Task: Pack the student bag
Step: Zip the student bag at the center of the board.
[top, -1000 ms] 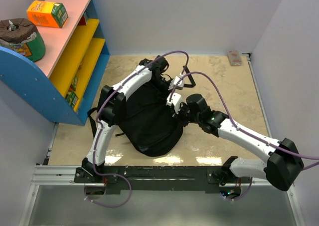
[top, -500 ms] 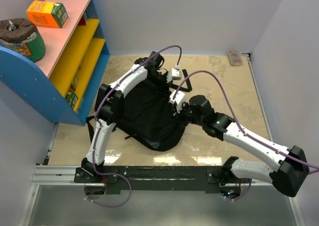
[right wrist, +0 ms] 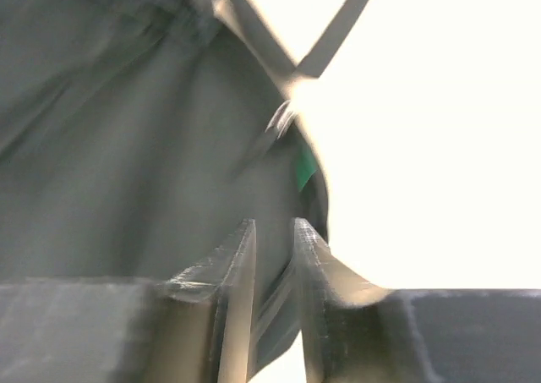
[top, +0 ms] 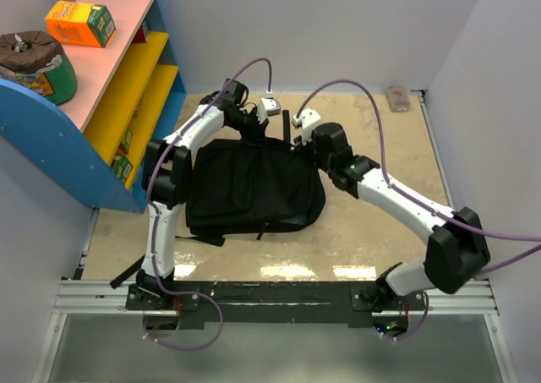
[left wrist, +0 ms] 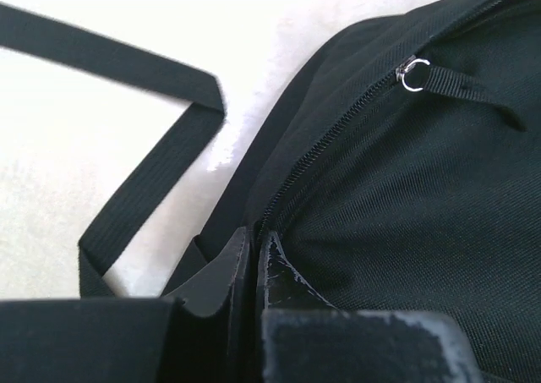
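The student bag point(top: 254, 193) lies flat in the middle of the table, a wide black backpack with its top edge toward the far wall. My left gripper point(top: 254, 131) is at that top edge. In the left wrist view it point(left wrist: 256, 232) is shut on the bag's fabric where the zip point(left wrist: 338, 129) runs into the jaws. A zip pull ring point(left wrist: 412, 72) lies further along. My right gripper point(top: 304, 149) is at the bag's far right corner. In the right wrist view it point(right wrist: 273, 227) stands slightly open, with nothing in the narrow gap.
A blue, yellow and pink shelf unit point(top: 127, 87) stands at the left, with an orange box point(top: 80, 22) and a dark bundle point(top: 30, 62) on top. A small object point(top: 397, 97) lies at the far right. A loose black strap point(left wrist: 152, 180) trails beside the bag.
Both arms swung toward the far side, and the bag went from a bunched heap to lying spread flat. My right gripper's jaws have parted a little; the left stays shut.
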{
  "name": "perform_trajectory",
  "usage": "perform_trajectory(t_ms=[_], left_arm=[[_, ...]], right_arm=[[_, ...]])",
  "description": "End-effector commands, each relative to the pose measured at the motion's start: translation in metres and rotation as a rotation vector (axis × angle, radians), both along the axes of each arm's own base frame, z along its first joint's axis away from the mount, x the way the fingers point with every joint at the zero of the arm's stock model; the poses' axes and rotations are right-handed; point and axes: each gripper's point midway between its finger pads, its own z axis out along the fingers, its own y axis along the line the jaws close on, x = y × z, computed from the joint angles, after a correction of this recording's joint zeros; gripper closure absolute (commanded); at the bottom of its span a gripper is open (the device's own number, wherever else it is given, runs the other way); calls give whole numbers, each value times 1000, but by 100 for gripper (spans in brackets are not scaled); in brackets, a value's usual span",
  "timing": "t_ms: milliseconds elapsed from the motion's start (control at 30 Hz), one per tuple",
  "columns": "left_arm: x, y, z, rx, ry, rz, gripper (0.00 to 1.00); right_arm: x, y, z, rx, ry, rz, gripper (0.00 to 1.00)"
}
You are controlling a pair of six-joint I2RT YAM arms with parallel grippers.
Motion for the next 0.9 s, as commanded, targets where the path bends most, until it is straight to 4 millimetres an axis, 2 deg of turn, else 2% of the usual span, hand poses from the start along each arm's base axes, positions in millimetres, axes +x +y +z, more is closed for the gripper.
perform_trajectory(t_ms=[0, 33, 67, 100, 200, 267, 333, 400, 467, 500, 567, 700, 867], left_arm=[[-35, -27, 45, -97, -11, -103, 100], [-37, -28, 50, -108, -14, -103, 100], [-37, -28, 50, -111, -10, -97, 100], [-39, -27, 47, -110, -2, -90, 100], [-37, -26, 47, -111, -13, -71, 100], [-34, -25, 47, -112, -22, -66, 100], [-32, -25, 46, -114, -23, -54, 99], [-31, -23, 48, -116, -25, -46, 93], [-32, -24, 52, -120, -25, -52, 90], [-32, -24, 52, -121, -27, -53, 90], [-31, -25, 54, -123, -23, -46, 90], [-32, -24, 53, -122, -12, -41, 90], [-39, -23, 53, -126, -7, -46, 90]], right_arm=[[62, 12, 53, 128, -77, -151, 67], [66, 16, 49, 150, -33, -165, 65], [63, 19, 34, 135, 44, -165, 61], [69, 30, 34, 152, 76, -158, 59], [58, 45, 21, 221, 185, -142, 55], [49, 46, 23, 293, 224, -173, 54], [36, 39, 11, 323, 281, -233, 53], [22, 24, -10, 282, 345, -303, 49], [11, 18, -9, 319, 358, -340, 49], [3, 12, -23, 309, 381, -357, 49], [1, 8, -21, 333, 368, -384, 52], [-6, 9, -36, 326, 423, -401, 55], [8, 4, -35, 332, 369, -485, 56]])
